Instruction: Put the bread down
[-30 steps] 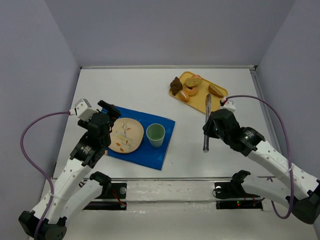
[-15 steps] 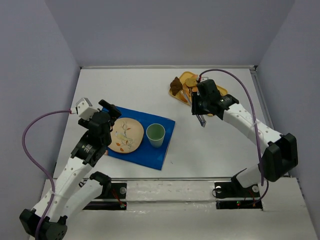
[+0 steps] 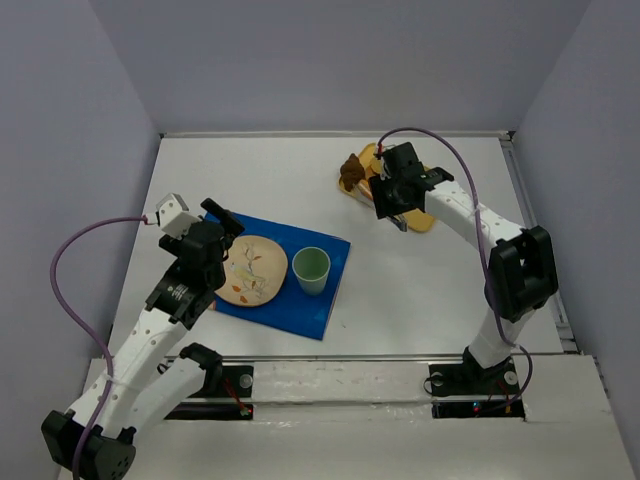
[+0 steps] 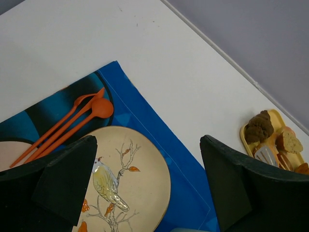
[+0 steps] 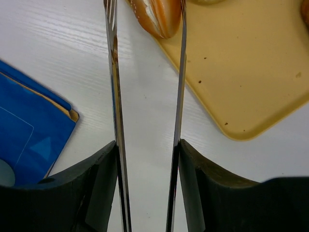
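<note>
A yellow tray (image 3: 427,219) at the back right holds several bread pieces, among them a dark brown one (image 3: 350,170). My right gripper (image 3: 394,196) is shut on metal tongs (image 5: 114,96) and hovers over the tray's near left edge. In the right wrist view the two tong arms stand apart, and their tips flank an orange-brown roll (image 5: 157,17) on the tray (image 5: 241,72). The beige bird plate (image 3: 252,270) lies on the blue mat (image 3: 325,305). My left gripper (image 3: 215,225) is open and empty above the plate's far left (image 4: 140,188).
A pale green cup (image 3: 311,268) stands on the mat right of the plate. Orange spoons (image 4: 72,121) lie on the mat left of the plate. The left wrist view shows the tray (image 4: 275,118) far off. White walls bound the table at the back and sides.
My right arm has swung with the tongs from the near right of the table out to the tray. The left arm has barely moved.
</note>
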Robot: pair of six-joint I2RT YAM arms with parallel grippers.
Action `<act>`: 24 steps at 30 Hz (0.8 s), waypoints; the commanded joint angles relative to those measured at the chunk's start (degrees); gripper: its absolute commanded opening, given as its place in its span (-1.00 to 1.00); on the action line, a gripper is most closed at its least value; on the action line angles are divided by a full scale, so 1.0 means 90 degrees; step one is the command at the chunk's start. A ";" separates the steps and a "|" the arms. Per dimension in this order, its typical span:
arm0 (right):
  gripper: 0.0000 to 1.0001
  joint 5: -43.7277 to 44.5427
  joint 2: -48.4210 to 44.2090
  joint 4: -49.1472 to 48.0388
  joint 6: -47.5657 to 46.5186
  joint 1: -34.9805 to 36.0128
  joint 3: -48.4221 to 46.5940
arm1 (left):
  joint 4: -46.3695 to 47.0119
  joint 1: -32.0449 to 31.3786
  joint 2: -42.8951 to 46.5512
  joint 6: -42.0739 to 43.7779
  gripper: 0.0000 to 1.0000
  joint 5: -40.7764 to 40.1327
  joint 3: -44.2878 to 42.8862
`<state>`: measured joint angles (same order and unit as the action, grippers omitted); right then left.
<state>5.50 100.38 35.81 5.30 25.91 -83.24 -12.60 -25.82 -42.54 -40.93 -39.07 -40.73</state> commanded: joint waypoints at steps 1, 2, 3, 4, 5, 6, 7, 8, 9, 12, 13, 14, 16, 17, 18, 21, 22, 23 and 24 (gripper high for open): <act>0.12 0.0190 0.0058 0.0025 -0.0266 -0.0086 -0.0370 | 0.0287 0.0037 0.0010 0.0065 0.98 -0.0239 -0.0016; 0.12 0.0190 0.0058 0.0015 -0.0296 -0.0086 -0.0360 | 0.0287 0.0037 0.0001 0.0065 0.98 -0.0239 -0.0015; 0.13 0.0200 0.0058 0.0005 -0.0325 -0.0086 -0.0370 | 0.0306 0.0037 -0.0009 0.0075 0.98 -0.0239 -0.0015; 0.13 0.0209 0.0087 0.0005 -0.0325 -0.0086 -0.0380 | 0.0297 0.0037 -0.0028 0.0075 0.98 -0.0220 -0.0015; 0.10 0.0219 0.0097 0.0005 -0.0325 -0.0086 -0.0370 | 0.0306 0.0037 -0.0048 0.0084 0.98 -0.0229 -0.0025; 0.06 0.0239 0.0107 0.0015 -0.0316 -0.0086 -0.0389 | 0.0316 0.0037 -0.0077 0.0085 0.98 -0.0220 -0.0035; 0.01 0.0248 0.0126 0.0015 -0.0296 -0.0086 -0.0390 | 0.0306 0.0037 -0.0078 0.0085 0.98 -0.0220 -0.0045; -0.16 0.0258 0.0117 0.0005 -0.0267 -0.0086 -0.0409 | 0.0306 0.0037 -0.0097 0.0085 0.98 -0.0220 -0.0054; -0.22 0.0249 0.0087 -0.0004 -0.0218 -0.0086 -0.0419 | 0.0297 0.0047 -0.0097 0.0085 0.98 -0.0210 -0.0054; -0.33 0.0229 -0.0146 -0.0073 -0.0179 -0.0086 -0.0419 | 0.0287 0.0047 -0.0087 0.0085 0.98 -0.0190 -0.0064; -0.34 0.0248 -0.0234 -0.0083 -0.0159 -0.0086 -0.0429 | 0.0287 0.0047 -0.0068 0.0085 0.98 -0.0190 -0.0055; -0.37 0.0268 -0.0312 -0.0092 -0.0140 -0.0086 -0.0448 | 0.0296 0.0047 -0.0029 0.0085 0.98 -0.0161 -0.0045; -0.40 0.0171 -0.0644 -0.0112 -0.0120 -0.0086 -0.0438 | 0.0287 0.0047 0.0039 0.0085 0.98 -0.0132 -0.0025; -0.41 -0.0110 -0.0761 -0.0112 -0.0120 -0.0086 -0.0400 | 0.0287 0.0047 0.0069 0.0085 0.98 -0.0122 -0.0025; -0.41 -0.0374 -0.1033 -0.0131 -0.0140 -0.0086 -0.0351 | 0.0287 0.0047 0.0088 0.0085 0.98 -0.0112 0.0004; -0.41 -0.1565 -0.1474 -0.0268 -0.0256 0.0069 -0.0146 | 0.0287 0.0047 0.0147 0.0075 0.98 -0.0073 0.0014; -0.41 -0.1684 -0.1756 -0.0365 -0.0296 0.0225 0.0019 | 0.0287 0.0047 0.0157 0.0065 0.98 -0.0073 0.0004; -0.41 -0.1714 -0.1865 -0.0405 -0.0431 0.0661 0.0079 | 0.0277 0.0047 0.0157 0.0065 0.98 -0.0063 0.0014; -0.41 -0.1705 -0.1953 -0.0424 -0.0481 0.0908 0.0128 | 0.0277 0.0047 0.0147 0.0055 0.98 -0.0054 0.0004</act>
<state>-1.39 89.52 35.97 3.70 26.28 -83.33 -12.23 -25.76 -42.02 -40.73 -38.61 -40.73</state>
